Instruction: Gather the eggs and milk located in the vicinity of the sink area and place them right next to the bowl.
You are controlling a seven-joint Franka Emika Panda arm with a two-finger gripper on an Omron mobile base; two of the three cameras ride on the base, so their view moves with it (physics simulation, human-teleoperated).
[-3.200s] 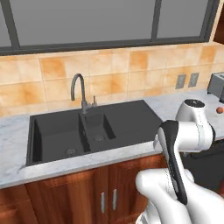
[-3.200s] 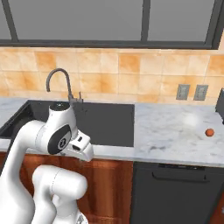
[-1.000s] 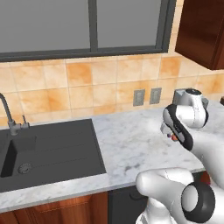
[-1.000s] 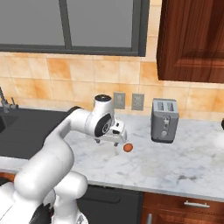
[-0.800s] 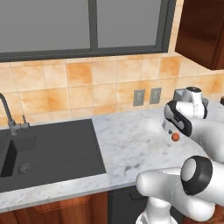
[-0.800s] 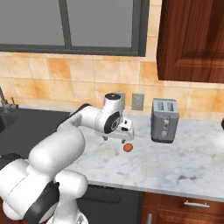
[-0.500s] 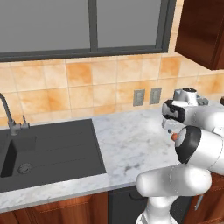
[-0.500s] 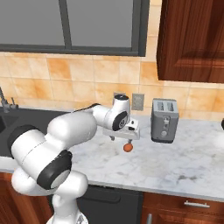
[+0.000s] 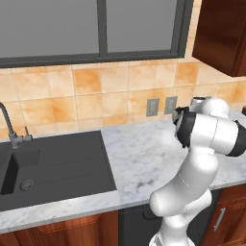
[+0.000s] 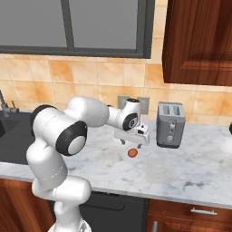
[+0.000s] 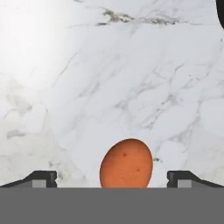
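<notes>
Hovering: open-jawed gripper (image 10: 132, 142) just above egg (image 10: 132, 153).

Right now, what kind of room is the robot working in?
A rendered home kitchen, by the look of it: a dark sink with a gooseneck faucet, a marble counter carrying a toaster, and wooden cabinets.

Even, bright rendered lighting; glare whitened the marble counter (image 11: 39, 39) at upper left; shadows were soft, focus sharp throughout.
</notes>
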